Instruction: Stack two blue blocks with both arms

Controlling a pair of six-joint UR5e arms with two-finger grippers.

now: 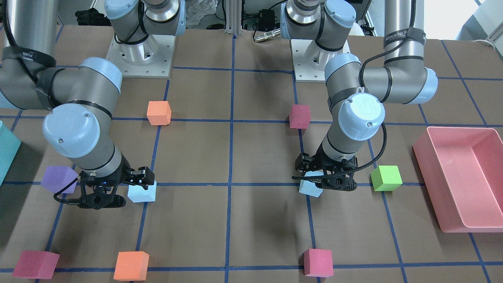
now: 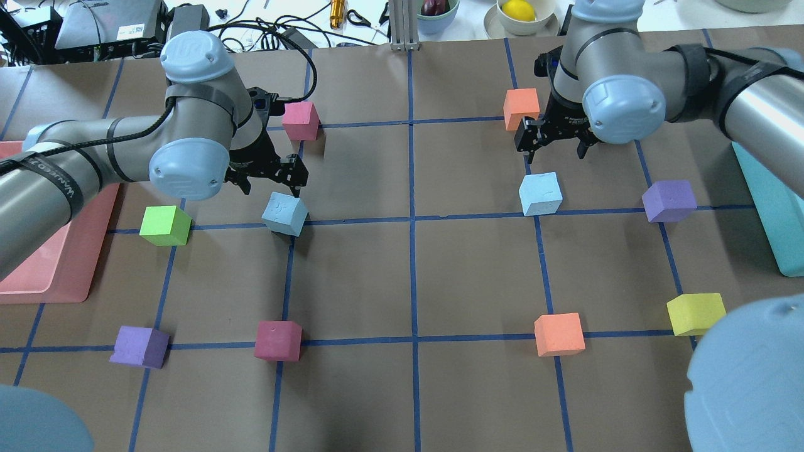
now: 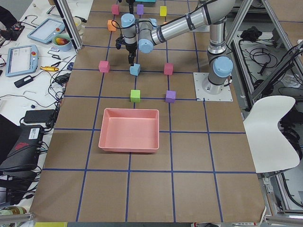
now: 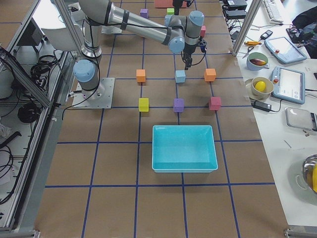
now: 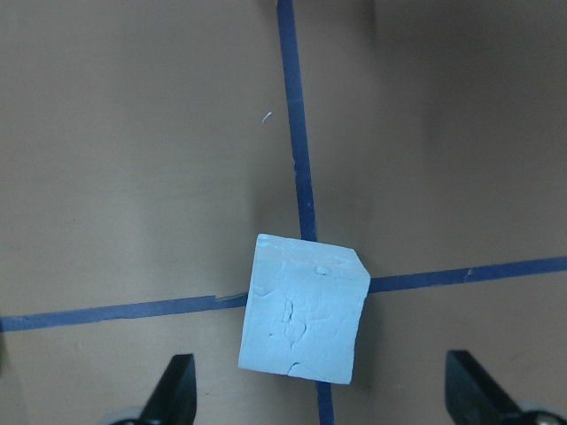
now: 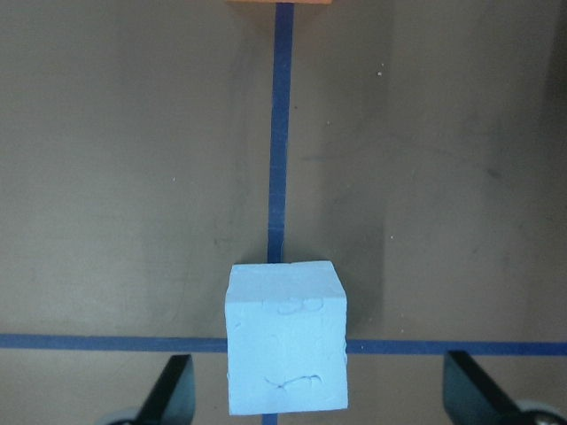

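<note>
Two pale blue blocks lie apart on the brown table. One blue block lies on a tape crossing on my left; my left gripper hovers just above it, open and empty. In the left wrist view this block sits between the spread fingertips. The other blue block lies on my right; my right gripper hangs open and empty above it. In the right wrist view it sits centred between the fingertips.
A pink tray is at the far left and a teal bin at the far right. Around the blocks lie a green cube, crimson cubes, orange cubes, purple cubes and a yellow cube.
</note>
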